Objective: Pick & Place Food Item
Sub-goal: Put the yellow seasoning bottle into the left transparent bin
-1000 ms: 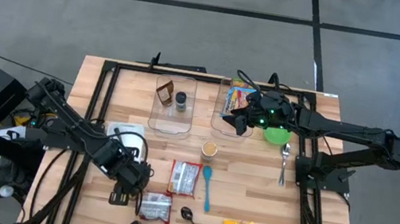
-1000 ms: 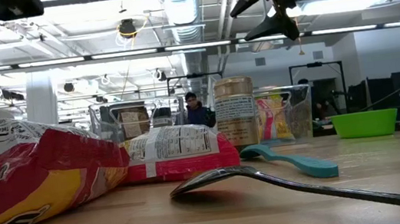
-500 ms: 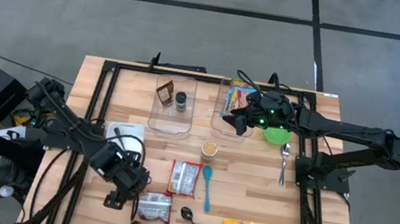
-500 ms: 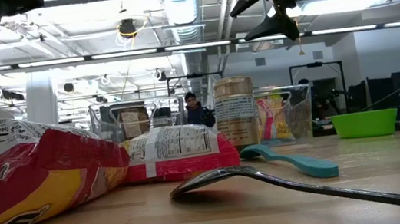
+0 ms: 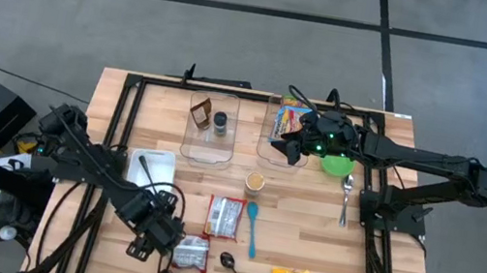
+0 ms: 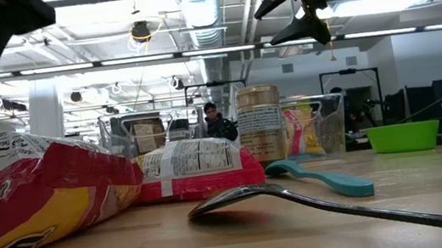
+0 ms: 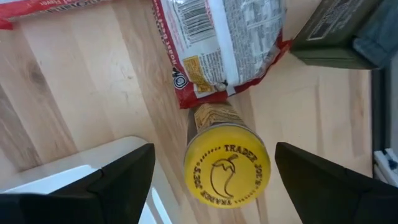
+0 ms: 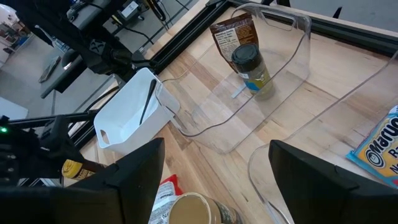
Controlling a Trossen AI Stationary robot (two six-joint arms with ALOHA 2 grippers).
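Surface: pale wood surface [image 5: 303,254], packets scattered.
Left tool [image 7: 211,186]: wide open, empty, above yellow-lidded jar [image 7: 227,171].
Jar: beside red packet [image 7: 224,43].
Advice: centre, descend, avoid packet.
Right tool [image 5: 292,149]: open, waiting.

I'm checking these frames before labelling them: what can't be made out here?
- Yellow-lidded jar: the left wrist view shows mostly the lid; its contents are hidden.
- Dark box: cut off by the left wrist view's edge.
- Orange packet: cut off by the right wrist view's edge.
- Person: too small in the low view.
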